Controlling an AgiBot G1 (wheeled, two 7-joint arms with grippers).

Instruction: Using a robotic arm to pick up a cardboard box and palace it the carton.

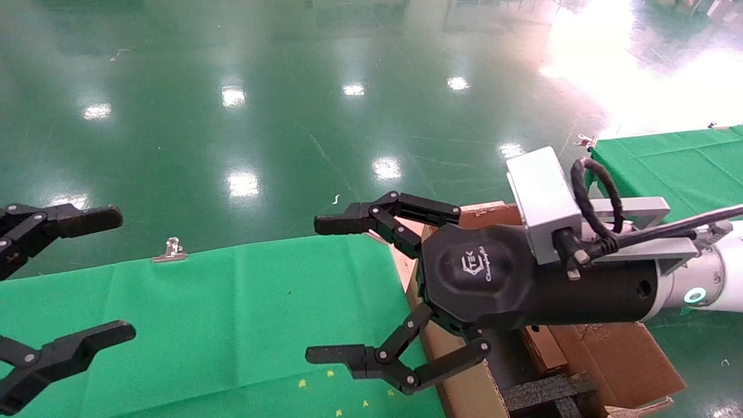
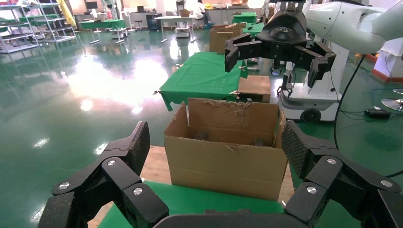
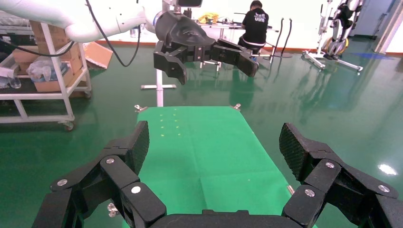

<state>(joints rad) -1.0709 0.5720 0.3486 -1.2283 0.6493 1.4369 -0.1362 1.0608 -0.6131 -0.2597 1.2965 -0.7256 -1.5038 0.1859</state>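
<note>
The robotic arm, my right one, reaches in from the right with its white tube and green ring light (image 1: 693, 296). Its gripper (image 1: 322, 288) is open and empty, and hovers over the near-left edge of the carton (image 1: 464, 395). The carton is large and brown with ragged flaps, and it also shows in the left wrist view (image 2: 223, 161). A small brown oblong box with a round hole (image 1: 544, 348) lies inside the carton, partly hidden under the gripper body. My left gripper (image 1: 116, 276) is open and empty at the far left, above the green cloth.
Green cloth table (image 1: 232, 325) with metal clips (image 1: 170, 251) at its far edge. Black foam insert (image 1: 545, 392) in the carton, and a flat flap (image 1: 621, 360) to its right. A second green table (image 1: 667, 157) stands at the far right. Glossy green floor lies beyond.
</note>
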